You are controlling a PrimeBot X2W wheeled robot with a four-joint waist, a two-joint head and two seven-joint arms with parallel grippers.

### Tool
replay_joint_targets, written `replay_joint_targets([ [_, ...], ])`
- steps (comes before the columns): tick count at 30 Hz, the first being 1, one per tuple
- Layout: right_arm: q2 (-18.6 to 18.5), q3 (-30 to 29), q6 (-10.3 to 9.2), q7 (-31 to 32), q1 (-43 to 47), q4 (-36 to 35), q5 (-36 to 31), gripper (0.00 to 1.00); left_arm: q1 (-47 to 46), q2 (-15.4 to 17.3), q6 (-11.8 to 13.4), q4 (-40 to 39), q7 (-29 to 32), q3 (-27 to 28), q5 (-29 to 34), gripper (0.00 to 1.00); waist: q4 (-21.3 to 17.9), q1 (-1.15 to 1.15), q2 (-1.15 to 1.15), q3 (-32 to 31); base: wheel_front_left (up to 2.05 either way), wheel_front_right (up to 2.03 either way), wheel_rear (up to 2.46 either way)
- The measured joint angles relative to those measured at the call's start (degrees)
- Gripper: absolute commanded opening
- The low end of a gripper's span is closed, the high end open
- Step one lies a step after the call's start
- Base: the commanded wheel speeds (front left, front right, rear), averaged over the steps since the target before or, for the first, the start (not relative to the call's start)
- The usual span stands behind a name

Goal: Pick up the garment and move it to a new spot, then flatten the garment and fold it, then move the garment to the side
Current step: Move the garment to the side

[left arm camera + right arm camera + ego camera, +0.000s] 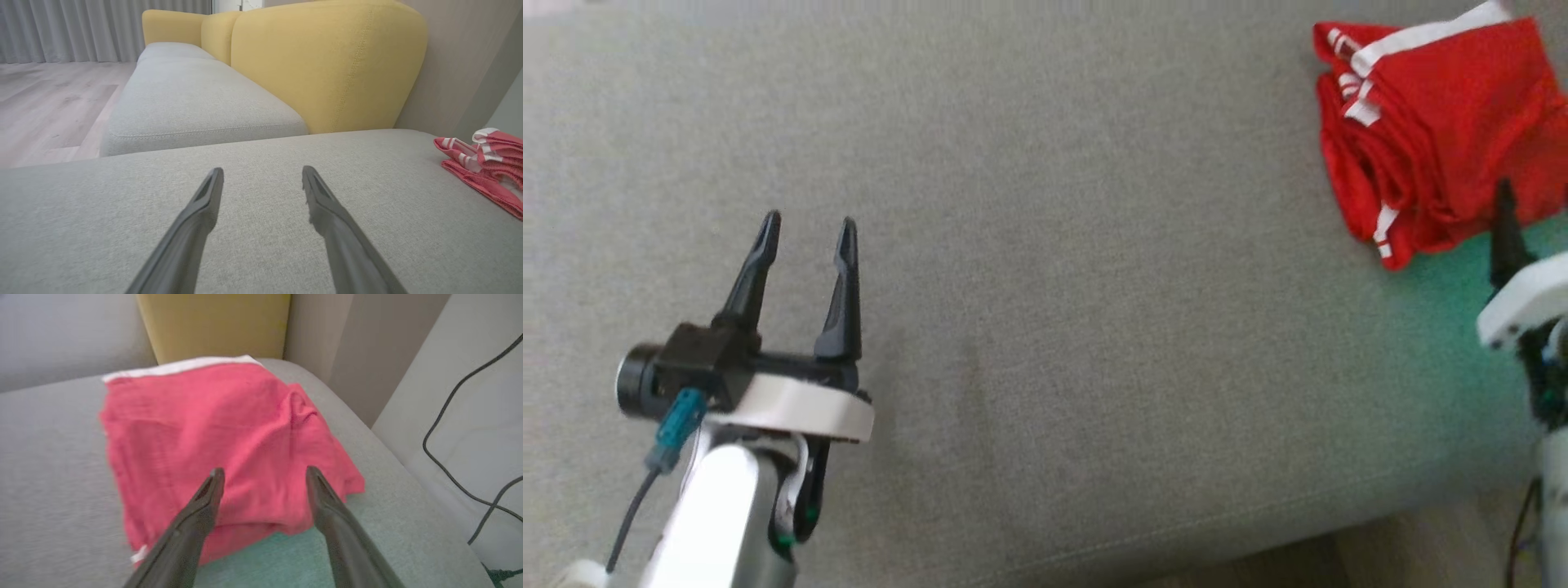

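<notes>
The garment [1437, 122] is a red piece with white trim, folded into a compact bundle at the far right of the grey seat cushion [1054, 245]. It shows as a red bundle [486, 167] at the right edge of the left wrist view. In the right wrist view the garment [220, 437] lies just beyond my right gripper [261, 473], whose fingers stand open with nothing between them. One dark finger [1505, 233] of that gripper rises at the garment's near edge. My left gripper [809, 233] hovers open over bare cushion at the left, far from the garment.
A yellow backrest [327, 65] rises behind the cushion, with a second grey seat [192, 102] and wood floor [49, 106] beyond. The cushion's front edge [1176, 531] runs along the bottom. Dark cables [457, 416] hang to the right of the sofa.
</notes>
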Motion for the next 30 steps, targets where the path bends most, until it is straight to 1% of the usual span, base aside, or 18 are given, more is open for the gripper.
replay_joint_targets([
  [3,3.4,-0.1,0.00,-0.3,6.7,-10.1,0.0,1.00,1.9,0.0,0.5,0.0,0.0,0.5,-0.2,1.00,0.5,0.00,0.00,-2.5,0.00,0.00,0.00],
  [6,6.7,1.8,0.00,-0.2,11.8,-17.7,-0.3,1.00,3.5,-0.1,1.0,0.0,0.0,0.8,-0.6,1.00,1.5,0.00,0.00,-4.6,0.00,0.00,0.00],
  [8,8.4,3.8,0.00,-0.3,13.8,-21.3,-0.4,1.00,4.4,0.0,1.1,0.0,0.0,0.9,-0.6,1.00,2.6,0.00,0.00,-5.7,0.00,0.00,0.00],
  [9,8.4,3.8,0.00,-0.3,13.8,-21.3,-0.4,1.00,4.4,0.0,1.1,0.0,0.0,0.9,-0.6,1.00,2.6,0.00,0.00,-5.7,0.00,0.00,0.00],
  [10,9.5,6.0,0.00,-0.4,14.7,-23.6,-0.6,1.00,5.2,0.0,1.4,0.0,0.0,1.0,-0.7,1.00,3.8,0.00,0.00,-6.6,0.00,0.00,0.00],
  [11,9.5,6.0,0.00,-0.4,14.7,-23.6,-0.6,1.00,5.2,0.0,1.4,0.0,0.0,1.0,-0.7,1.00,3.8,0.00,0.00,-6.6,0.00,0.00,0.00],
  [16,10.8,10.5,0.00,-2.7,15.3,-26.5,-0.9,1.00,7.3,0.3,2.3,-0.1,0.6,1.1,-1.1,1.00,6.7,0.00,0.00,-9.0,0.00,0.00,0.00],
  [19,11.1,11.8,0.00,-3.4,17.8,-27.0,-1.3,1.00,9.0,0.6,3.0,-0.3,1.3,1.4,-1.2,1.00,8.3,0.00,0.00,-10.6,0.00,0.00,0.00],
  [23,11.5,12.7,0.00,-3.6,21.5,-27.1,-1.2,1.00,11.2,1.0,4.0,-0.4,1.7,2.1,-1.3,1.00,10.0,0.00,0.00,-12.5,0.00,0.00,0.00],
  [25,11.5,12.9,0.00,-3.9,22.8,-27.6,-0.9,1.00,12.1,1.3,3.9,-0.6,1.7,2.5,-1.8,1.00,10.6,0.00,0.00,-13.4,0.00,0.00,0.00],
  [30,11.5,13.1,0.00,-3.9,25.5,-28.7,-0.6,1.00,14.4,1.8,4.5,-1.6,2.3,2.5,-2.0,1.00,11.0,0.00,0.00,-15.6,0.00,0.00,0.00],
])
